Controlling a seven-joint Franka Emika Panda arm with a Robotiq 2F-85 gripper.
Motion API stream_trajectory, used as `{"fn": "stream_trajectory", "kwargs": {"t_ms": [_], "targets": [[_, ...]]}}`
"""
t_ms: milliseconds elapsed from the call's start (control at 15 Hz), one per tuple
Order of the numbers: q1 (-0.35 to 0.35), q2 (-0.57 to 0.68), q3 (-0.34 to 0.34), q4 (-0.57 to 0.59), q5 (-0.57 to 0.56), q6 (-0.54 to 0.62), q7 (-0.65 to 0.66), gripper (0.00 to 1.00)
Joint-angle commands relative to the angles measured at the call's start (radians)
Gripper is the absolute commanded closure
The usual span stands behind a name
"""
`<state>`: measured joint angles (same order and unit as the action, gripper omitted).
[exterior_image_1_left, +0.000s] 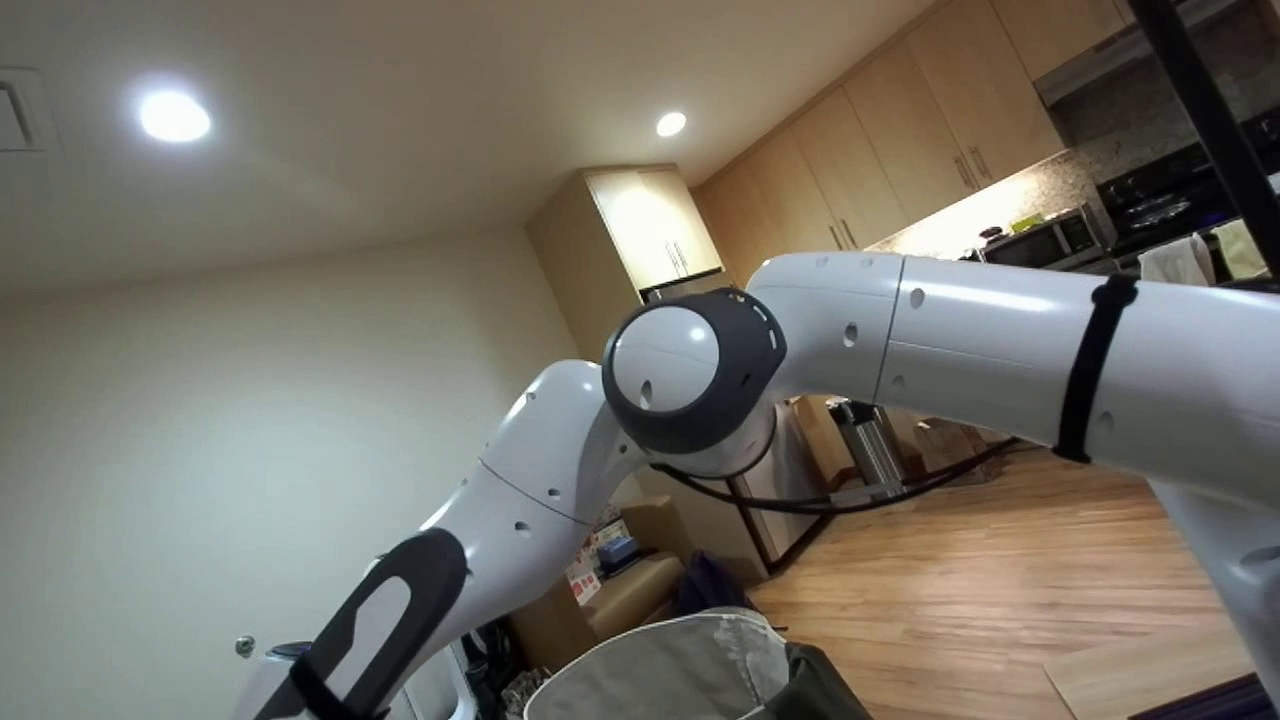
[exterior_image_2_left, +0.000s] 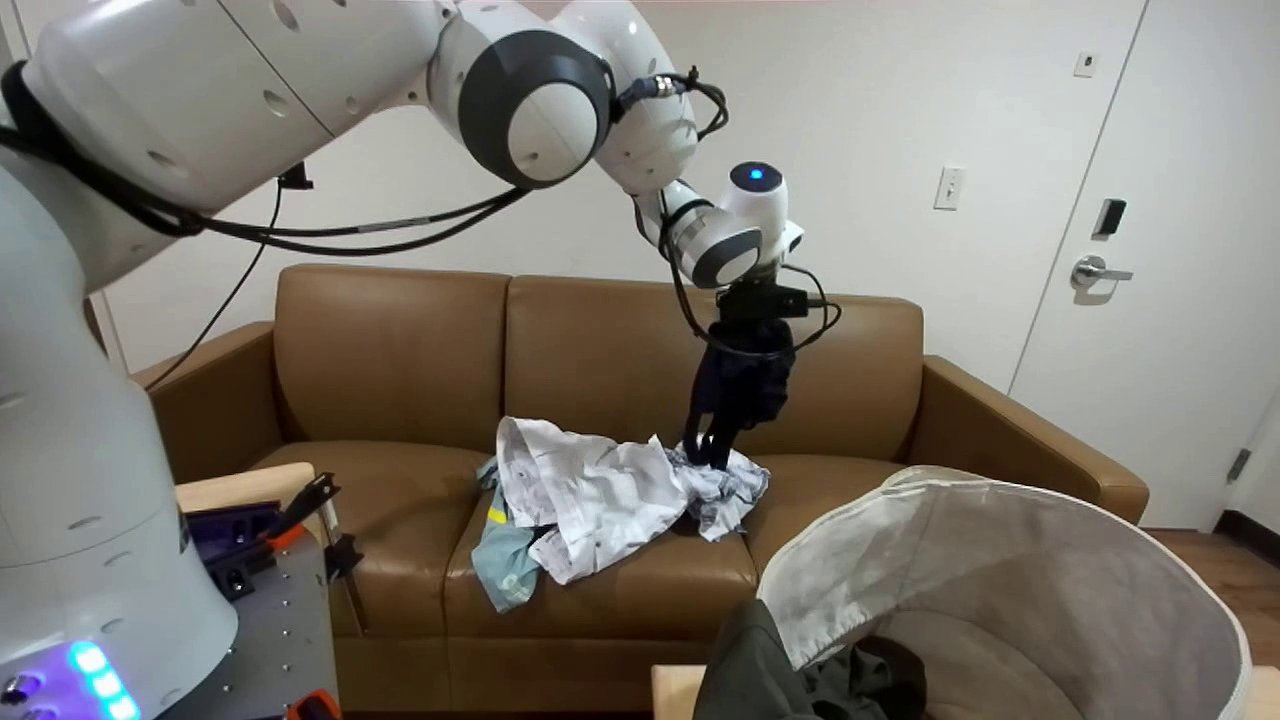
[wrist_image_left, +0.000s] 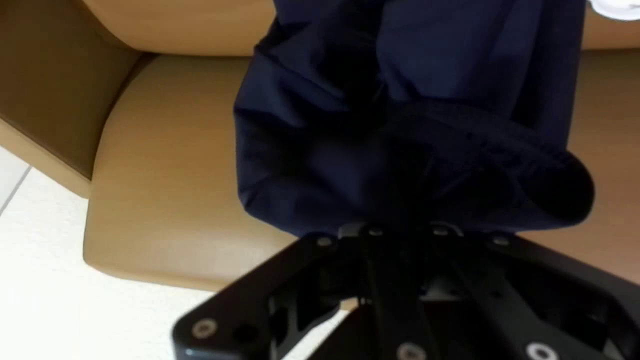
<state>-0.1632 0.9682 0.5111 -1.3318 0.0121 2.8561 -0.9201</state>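
Navy cloth (wrist_image_left: 415, 120) hides the tips of the pincer (wrist_image_left: 400, 234) gripping it.

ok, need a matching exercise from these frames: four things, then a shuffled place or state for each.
1. dark navy cloth garment
2. pale blue-green garment with a yellow strip
3. round-mouthed grey fabric hamper
4. silver lever door handle

A. standing open in front of the brown leather sofa
B. on the white door
C. hanging from the shut black gripper
D. partly under the crumpled white garment

Pairs: 1-C, 2-D, 3-A, 4-B.
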Motion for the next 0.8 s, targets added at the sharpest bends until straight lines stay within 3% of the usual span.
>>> {"fn": "stream_trajectory", "kwargs": {"t_ms": [0, 267, 467, 733], "targets": [[-0.002, 0.014, -0.001, -0.005, 0.009, 0.013, -0.018, 0.89], [-0.012, 0.033, 0.015, -0.006, 0.008, 0.022, -0.029, 0.92], [0.055, 0.03, -0.074, 0.001, -0.042, 0.067, -0.017, 0.92], [0.123, 0.057, -0.149, 0.015, -0.105, 0.01, -0.038, 0.93]]}}
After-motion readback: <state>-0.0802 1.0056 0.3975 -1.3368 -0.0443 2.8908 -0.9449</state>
